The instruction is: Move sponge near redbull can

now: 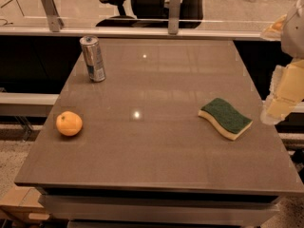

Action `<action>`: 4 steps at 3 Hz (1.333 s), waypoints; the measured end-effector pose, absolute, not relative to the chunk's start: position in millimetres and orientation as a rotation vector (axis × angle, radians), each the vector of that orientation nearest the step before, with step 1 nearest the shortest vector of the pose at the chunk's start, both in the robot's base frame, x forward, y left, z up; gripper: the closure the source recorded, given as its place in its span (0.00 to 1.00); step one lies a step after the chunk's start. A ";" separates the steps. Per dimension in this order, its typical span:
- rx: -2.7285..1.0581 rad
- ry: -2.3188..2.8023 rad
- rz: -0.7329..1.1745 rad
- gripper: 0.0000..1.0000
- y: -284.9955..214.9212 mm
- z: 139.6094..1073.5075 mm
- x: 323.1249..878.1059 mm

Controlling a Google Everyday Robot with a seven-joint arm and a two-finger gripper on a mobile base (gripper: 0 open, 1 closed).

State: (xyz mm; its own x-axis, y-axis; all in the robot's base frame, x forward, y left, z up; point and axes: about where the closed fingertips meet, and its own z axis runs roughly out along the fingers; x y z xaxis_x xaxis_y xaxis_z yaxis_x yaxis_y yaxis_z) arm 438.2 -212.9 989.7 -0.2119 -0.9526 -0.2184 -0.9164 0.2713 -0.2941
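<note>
The sponge (225,117), dark green scrub top on pale yellow foam with wavy edges, lies flat on the right side of the brown table (156,160). The redbull can (93,59), slim and silver with blue patches, stands upright at the table's far left. My gripper (280,103) is at the right edge of the view, just past the table's right edge and to the right of the sponge, apart from it. It holds nothing that I can see.
A round orange fruit (69,123) sits on the table's left side, in front of the can. A glass partition with metal posts (174,13) runs behind the table, with an office chair (142,4) beyond it.
</note>
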 end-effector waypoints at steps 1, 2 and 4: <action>-1.688 2.200 -0.153 0.00 -209.0 994.7 434.2; -1.652 2.230 -0.146 0.00 -206.8 996.8 435.1; -1.356 2.450 -0.051 0.00 -204.3 987.9 447.4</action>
State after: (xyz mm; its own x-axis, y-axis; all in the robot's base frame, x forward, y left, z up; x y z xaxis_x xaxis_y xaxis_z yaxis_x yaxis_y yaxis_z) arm 447.4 -204.3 987.9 -0.4875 -0.8286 -0.2753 -0.8165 0.5443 -0.1926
